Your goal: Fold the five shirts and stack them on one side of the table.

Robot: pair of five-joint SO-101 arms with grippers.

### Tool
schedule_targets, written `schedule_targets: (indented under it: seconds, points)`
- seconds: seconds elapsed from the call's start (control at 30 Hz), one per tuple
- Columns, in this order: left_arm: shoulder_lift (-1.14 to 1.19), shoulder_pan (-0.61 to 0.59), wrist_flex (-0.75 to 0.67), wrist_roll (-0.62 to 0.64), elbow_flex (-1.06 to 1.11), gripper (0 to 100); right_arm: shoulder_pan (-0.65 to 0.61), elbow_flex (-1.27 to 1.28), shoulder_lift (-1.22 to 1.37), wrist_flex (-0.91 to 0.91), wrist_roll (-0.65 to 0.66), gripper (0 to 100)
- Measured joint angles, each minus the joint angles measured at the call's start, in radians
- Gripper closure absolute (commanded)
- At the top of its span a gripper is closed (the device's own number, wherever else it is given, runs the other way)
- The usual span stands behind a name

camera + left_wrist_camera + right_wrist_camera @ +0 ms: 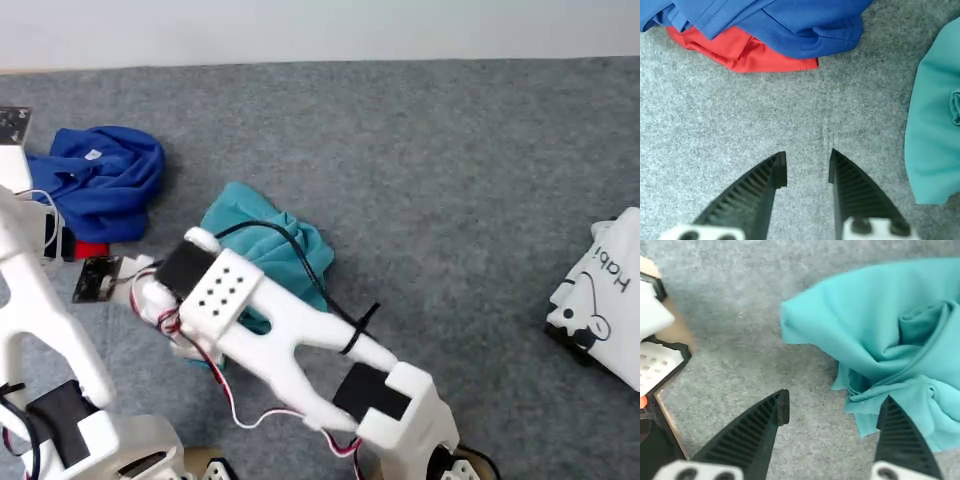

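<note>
High view: grey felt table cover (pixel 450 150). I count five shirts. A crumpled blue shirt (pixel 100 180) is upper left, with a red shirt (pixel 92 250) showing as a sliver under its lower edge. A bunched teal shirt (pixel 295 245) is centre-left. A white shirt (pixel 610 300) with black print is at the right edge with a black shirt showing under it, well apart from the others. There are two white plastic arms. My left arm (pixel 40 300) runs along the left edge. My right arm (pixel 290 320) runs diagonally from lower centre across the lower part of the teal shirt.

Left wrist view: left gripper (pixel 807 167) is at bottom centre over bare grey cover, black toothed jaws slightly parted with nothing between them. The red shirt is at upper left with the blue shirt lying on top of it, and far more red is exposed here than from above. The teal shirt fills the right edge.

Right wrist view: right gripper (pixel 835 412) is spread wide and holds nothing. One finger is over grey cover and the other is at the teal shirt's lower hem; I can't tell if it touches. The teal shirt takes the upper right, with its folds clear.
</note>
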Motion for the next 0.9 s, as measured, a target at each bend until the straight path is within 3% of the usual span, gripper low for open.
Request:
schedule_targets:
  seconds: [0.13,0.53,0.8,0.9]
  points:
    - [0.0,0.0,0.0,0.0,0.0,86,0.017,-0.032,0.0,0.0,0.0,70.6]
    - [0.0,0.0,0.0,0.0,0.0,86,0.261,-0.115,0.0,0.0,-0.046,70.7]
    - [0.0,0.0,0.0,0.0,0.0,86,0.33,0.244,-0.206,0.0,-0.049,70.7]
    - [0.0,0.0,0.0,0.0,0.0,86,0.35,0.41,-0.285,-0.034,0.008,70.7]
